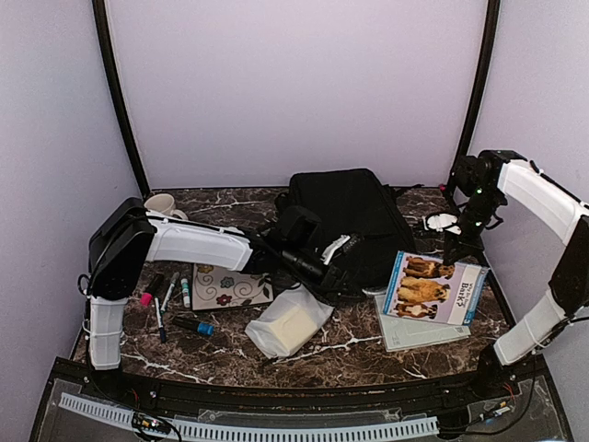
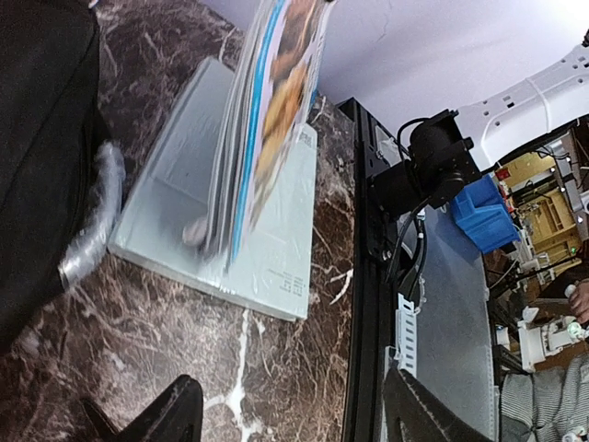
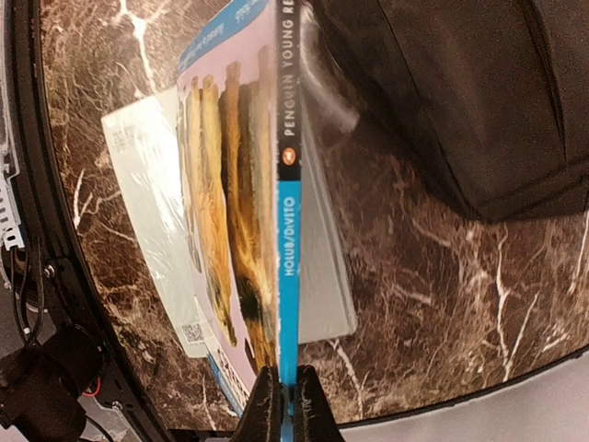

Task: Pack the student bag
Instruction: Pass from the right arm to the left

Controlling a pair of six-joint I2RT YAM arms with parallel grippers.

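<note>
Nearest the right wrist lens, the right gripper [image 3: 282,391] has its two black fingers pinched onto the edge of a thin glossy paperback [image 3: 221,230], which has a blue spine and dogs on the cover.

The student bag [image 1: 354,216], a large black fabric backpack with rounded corners and a grey-white loop handle, lies flat at centre-far on the dark brown, white-veined marble table [image 1: 368,359]. The top view does not show whether its zippers are open.

The left gripper [image 2: 290,387] sits at the bag's 6 o'clock edge. The left wrist view shows its fingers spread wide with nothing between them.

At 4 o'clock from the bag, the paperback is over a flat, pale grey-green, film-wrapped pad [image 1: 409,333]. The top view shows only the cover. The left wrist view shows the book standing steeply on edge, though contact with the pad cannot be confirmed. Only the right wrist view shows the spine lettering.

- **7 o'clock:** a clear plastic pouch [image 1: 287,324] holding a pale cream block.
- **8 o'clock:** a square flower-patterned card [image 1: 225,287], with several slim markers [image 1: 185,293] beside it.
- **9 o'clock:** a white ceramic mug [image 1: 164,204]; its interior is not readable.
- **3 o'clock:** the right gripper, with its white part.
</note>
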